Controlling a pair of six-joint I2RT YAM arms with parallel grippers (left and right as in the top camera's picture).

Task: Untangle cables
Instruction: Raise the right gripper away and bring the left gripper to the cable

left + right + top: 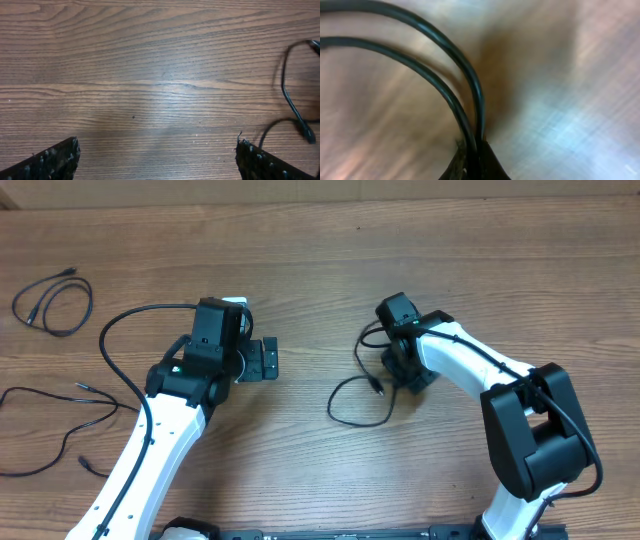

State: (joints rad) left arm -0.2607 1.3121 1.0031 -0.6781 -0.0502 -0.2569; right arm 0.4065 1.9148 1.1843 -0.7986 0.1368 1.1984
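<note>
A thin black cable (350,402) lies looped on the wooden table between the arms, with a plug tip (375,387) inside the loop. My right gripper (405,373) is down on its right end. In the right wrist view the gripper (476,148) is shut on two strands of this cable (445,92), which curve away to the left. My left gripper (262,360) stands open over bare wood left of the loop. Between its fingertips (57,157) there is nothing, and the gripper (157,150) sees the cable (286,92) at the far right. Two more cables lie at the top left (50,305) and far left (60,425).
The left arm's thicker black wire (125,322) arcs over the table beside that arm. The table's far edge (320,198) runs along the top of the overhead view. Both arm bases stand at the front edge.
</note>
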